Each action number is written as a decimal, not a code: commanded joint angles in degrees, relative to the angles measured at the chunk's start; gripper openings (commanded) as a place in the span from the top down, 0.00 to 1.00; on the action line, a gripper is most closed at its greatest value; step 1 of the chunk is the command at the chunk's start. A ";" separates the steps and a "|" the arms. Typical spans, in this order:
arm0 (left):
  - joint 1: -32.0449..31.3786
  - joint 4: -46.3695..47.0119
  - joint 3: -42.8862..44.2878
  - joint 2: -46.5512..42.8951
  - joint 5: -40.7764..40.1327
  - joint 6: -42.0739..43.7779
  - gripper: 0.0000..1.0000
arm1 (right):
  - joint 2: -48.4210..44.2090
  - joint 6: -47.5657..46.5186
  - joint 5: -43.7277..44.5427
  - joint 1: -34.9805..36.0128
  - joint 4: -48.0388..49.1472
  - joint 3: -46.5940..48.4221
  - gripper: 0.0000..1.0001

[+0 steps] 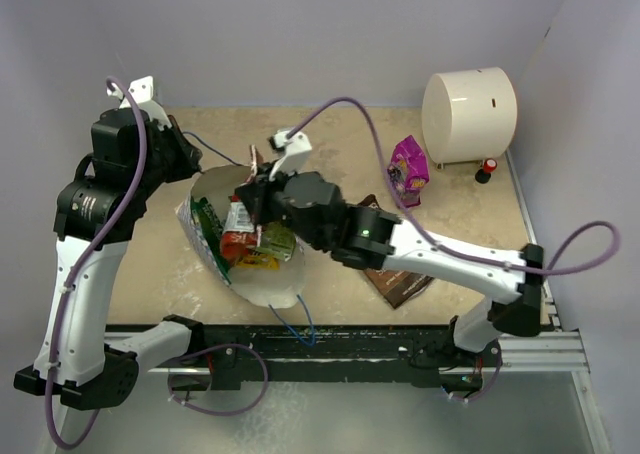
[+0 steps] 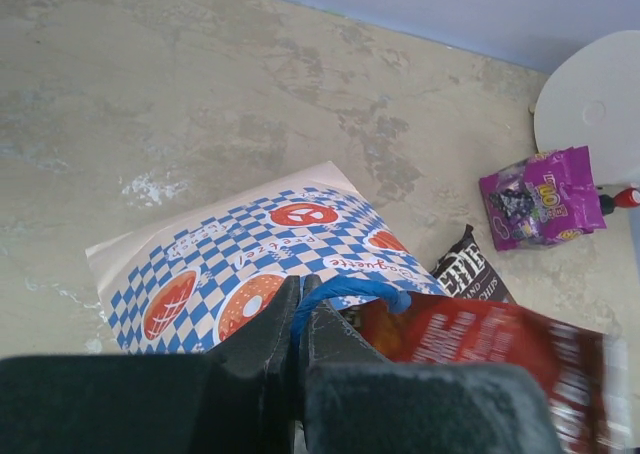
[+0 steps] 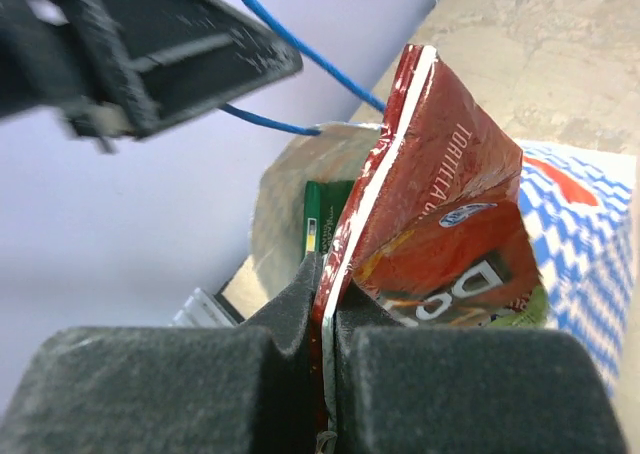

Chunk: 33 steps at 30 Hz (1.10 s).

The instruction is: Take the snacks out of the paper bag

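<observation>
Where lilac walls (image 1: pixel 300 34) box the mottled table (image 2: pixel 200 94), left fingers (image 2: pixel 260 342) pinch a blue handle (image 2: pixel 350 294); right fingers (image 3: pixel 293 312), the chip bag (image 3: pixel 440 224).

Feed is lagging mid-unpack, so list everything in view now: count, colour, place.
paper bag: one, white, blue checks, open, centre
chip bag: one, red-orange, at the bag's mouth
green packet: one, inside the bag
yellow-green packet: one, inside the bag
magenta pouch: one, right of the bag
dark brown packet: one, near-right of the bag
cylinder: one, cream, far right corner
blue cord handle: two, blue, bag's far and near edges
left gripper: shut on one blue cord handle
right gripper: shut on the chip bag
</observation>
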 commanded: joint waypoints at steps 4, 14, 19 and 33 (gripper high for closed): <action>-0.02 4.62 0.51 -0.94 -1.63 2.44 1.00 | -17.20 -4.79 1.85 -0.29 -6.33 3.01 1.00; -0.02 4.48 0.18 -1.12 -0.57 4.28 1.00 | -29.49 -8.70 17.64 -0.29 -20.70 5.26 1.00; -0.02 3.45 1.61 -0.98 -0.45 5.04 1.00 | -36.32 4.32 27.60 -0.28 -38.22 0.32 1.00; -0.02 2.76 0.70 -0.98 4.37 2.36 1.00 | -54.70 51.26 33.63 -0.29 -69.59 -31.59 1.00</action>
